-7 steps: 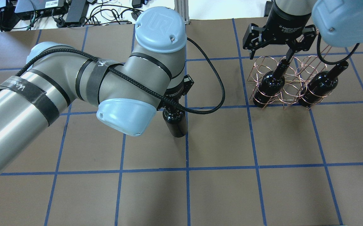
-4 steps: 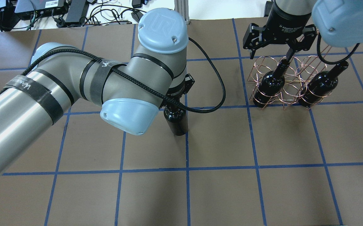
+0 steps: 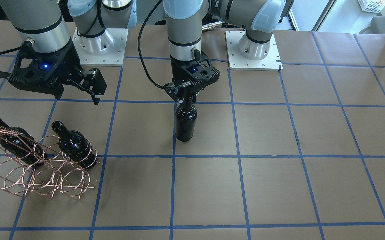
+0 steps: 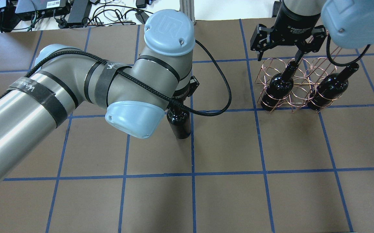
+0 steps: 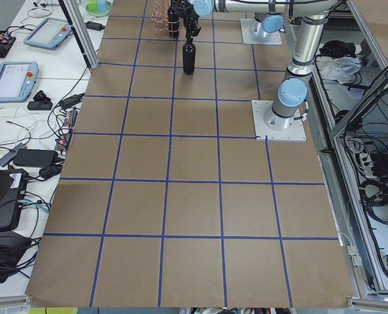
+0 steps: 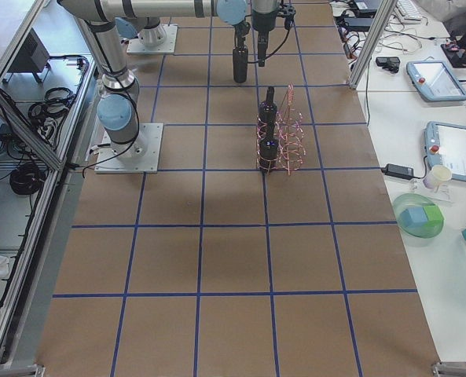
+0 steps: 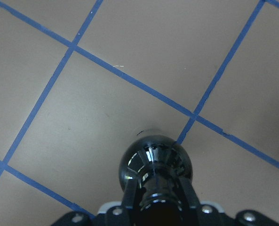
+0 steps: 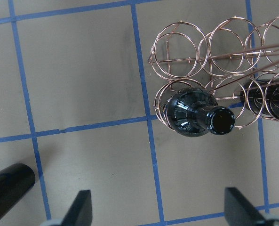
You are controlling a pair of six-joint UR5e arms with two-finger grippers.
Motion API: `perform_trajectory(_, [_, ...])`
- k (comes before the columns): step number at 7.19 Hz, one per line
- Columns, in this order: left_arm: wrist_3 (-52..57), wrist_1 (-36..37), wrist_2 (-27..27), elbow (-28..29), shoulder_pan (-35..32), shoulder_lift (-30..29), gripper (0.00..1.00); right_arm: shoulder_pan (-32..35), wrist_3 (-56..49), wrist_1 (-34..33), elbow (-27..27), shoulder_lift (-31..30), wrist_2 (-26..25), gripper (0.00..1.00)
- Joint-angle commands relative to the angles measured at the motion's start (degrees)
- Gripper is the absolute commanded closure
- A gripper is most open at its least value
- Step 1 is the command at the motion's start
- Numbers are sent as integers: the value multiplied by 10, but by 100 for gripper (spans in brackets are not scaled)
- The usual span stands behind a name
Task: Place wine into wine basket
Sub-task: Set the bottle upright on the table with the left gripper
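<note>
A near-black wine bottle (image 3: 185, 121) stands upright near the table's middle, also seen in the overhead view (image 4: 181, 124). My left gripper (image 3: 186, 100) is shut on its neck from above; the left wrist view shows the fingers (image 7: 130, 197) clamping the neck over the bottle's shoulder (image 7: 155, 162). The copper wire wine basket (image 3: 42, 173) sits on my right side (image 4: 298, 64) and holds two alike bottles (image 4: 279, 87) (image 4: 329, 87), necks tilted up. My right gripper (image 3: 94, 88) is open and empty, hovering behind the basket (image 8: 200, 61).
The brown table (image 4: 225, 200) has a blue tape grid. The left arm's cable (image 4: 227, 97) loops toward the basket. The basket's middle ring (image 4: 301, 90) between the two bottles holds nothing. Both arm bases (image 3: 252, 50) stand at the table's robot side.
My left arm has barely moved, still holding the bottle. The right gripper and the basket have not moved.
</note>
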Motion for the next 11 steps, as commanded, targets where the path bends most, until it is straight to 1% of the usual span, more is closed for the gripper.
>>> perform_trajectory(1, [-3,0,-1,0,0,-1,77,0,-1,0,0,0,0,0])
perform_trajectory(5, [-9,-1,-3,-1,0,-6,76,0,-1,0,0,1,1,0])
perform_trajectory(6, [-2,-1,-3,-1,0,-7,57,0,-1,0,0,1,0,0])
perform_trajectory(7, [2,-1,-4,0,1,-8,41,0,-1,0,0,1,-1,0])
perform_trajectory(8, [2,-2,-4,0,1,-9,28,0,-2,0,0,1,-2,0])
perform_trajectory(9, [2,-1,-4,0,1,-9,10,0,-2,0,0,0,0,0])
perform_trajectory(10, [4,0,-6,6,2,-6,0,0,-2,0,0,0,-2,0])
perform_trajectory(11, [37,-2,-6,12,10,8,0,-1,-1,-3,-1,1,-2,0])
